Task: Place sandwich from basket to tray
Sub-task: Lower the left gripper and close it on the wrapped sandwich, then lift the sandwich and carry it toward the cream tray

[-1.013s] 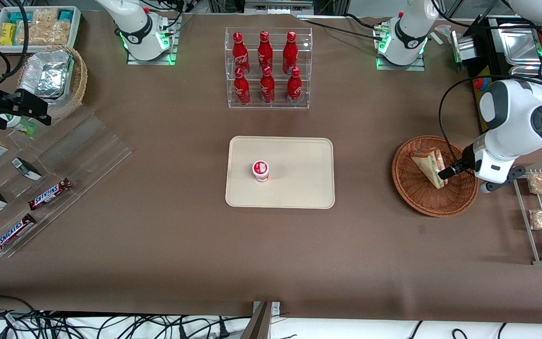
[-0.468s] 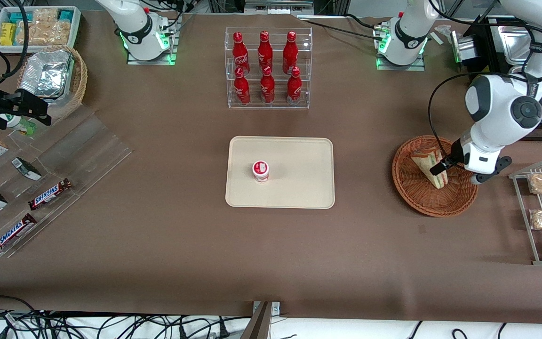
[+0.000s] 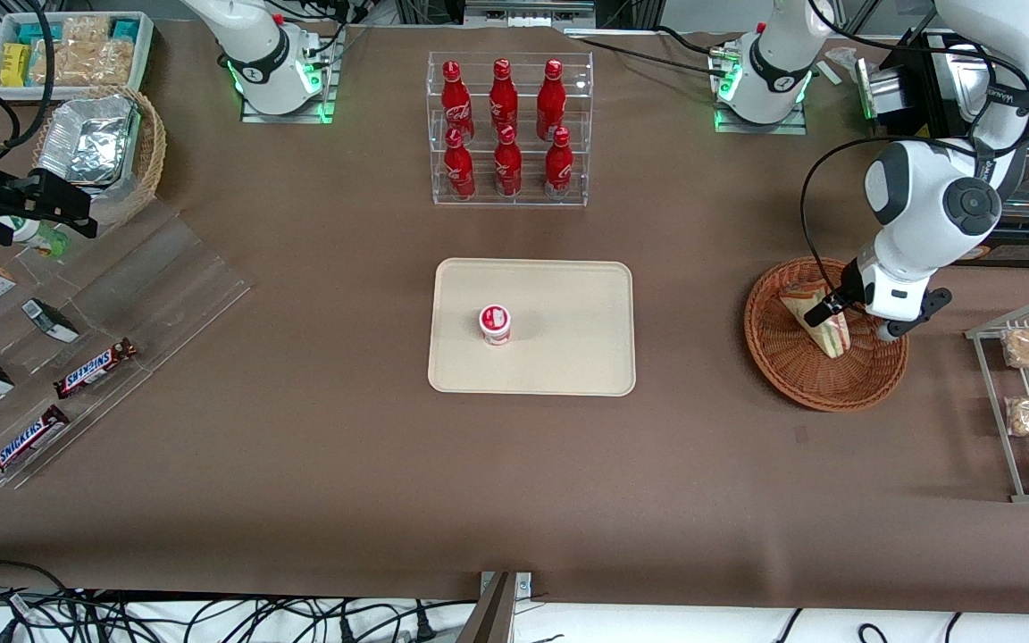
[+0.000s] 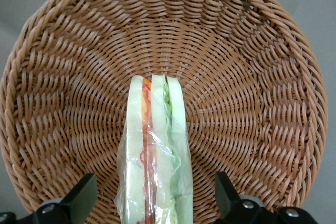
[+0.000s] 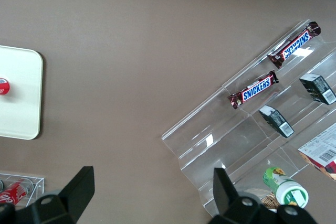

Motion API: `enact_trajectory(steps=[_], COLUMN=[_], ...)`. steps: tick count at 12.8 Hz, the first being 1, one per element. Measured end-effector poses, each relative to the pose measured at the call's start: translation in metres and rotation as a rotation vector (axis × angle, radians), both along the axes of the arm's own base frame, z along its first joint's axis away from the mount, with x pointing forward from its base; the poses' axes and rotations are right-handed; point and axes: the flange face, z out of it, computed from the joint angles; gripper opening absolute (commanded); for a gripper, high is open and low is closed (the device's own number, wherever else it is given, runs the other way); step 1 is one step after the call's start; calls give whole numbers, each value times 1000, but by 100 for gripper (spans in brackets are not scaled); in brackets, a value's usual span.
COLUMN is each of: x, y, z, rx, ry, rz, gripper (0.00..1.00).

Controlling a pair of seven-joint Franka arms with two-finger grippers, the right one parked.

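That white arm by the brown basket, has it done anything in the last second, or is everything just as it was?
The arm came down lower over the basket, toward the sandwich. Its gripper now sits above the sandwich with the jaws open, one on each side, not touching it. Nothing has been taken hold of. The sandwich, the basket, the tray and the small red-lidded cup on it stayed put.

Sandwich in basket, gripper over it

The sandwich (image 4: 155,150) lies in the basket (image 3: 791,375) toward the surface's (image 3: 318,464) working-arm edge; the gripper (image 4: 155,205) straddles it with spread jaws; the tray (image 3: 568,357) sits mid-surface
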Motion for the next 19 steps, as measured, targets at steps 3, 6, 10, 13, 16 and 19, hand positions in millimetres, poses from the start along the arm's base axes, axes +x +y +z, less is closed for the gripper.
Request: enact_trajectory(steps=[3, 6, 10, 13, 16, 19], x=[0, 1, 3, 21, 40, 56], y=[-7, -15, -18, -24, -34, -70], z=[0, 0, 6, 46, 106, 161], rx=[-1, -2, 8, 20, 21, 19], ry=[0, 2, 51, 132, 168, 158], rz=[10, 6, -19, -59, -122, -187], gripper=[33, 24, 23, 24, 23, 23])
